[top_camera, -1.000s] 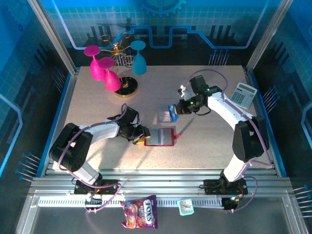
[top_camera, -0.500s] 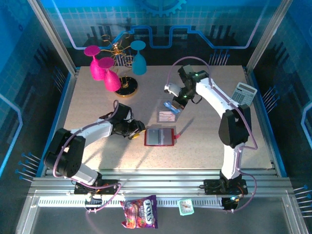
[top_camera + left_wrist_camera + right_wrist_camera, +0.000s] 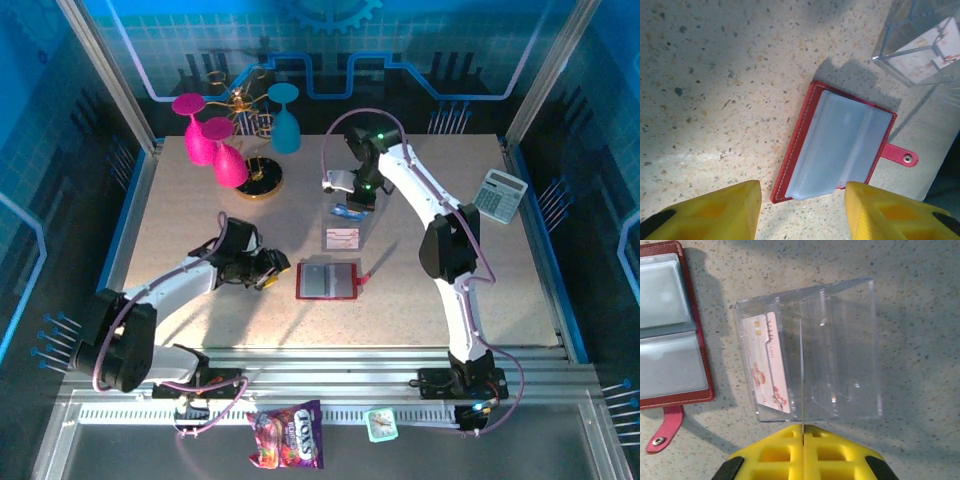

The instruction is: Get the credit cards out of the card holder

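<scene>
Overhead: right gripper (image 3: 351,203) pinching blue card (image 3: 348,212); wrist: whitish card (image 3: 771,362) in box (image 3: 850,355).

The table (image 3: 715,75) is looking matt and speckled, like fine stone. The card holder (image 3: 840,145) is showing a red, stitched, leather-like cover, cloudy smooth plastic sleeves and a shiny metal snap (image 3: 908,158). The clear box (image 3: 840,350) is gleaming as glossy hard plastic around a smooth whitish card (image 3: 771,365). My left gripper (image 3: 802,192) is showing matt yellow plastic fingers (image 3: 720,212).

Card holder (image 3: 670,365) whole near the middle, clear box (image 3: 920,45) at the top-right corner.
</scene>
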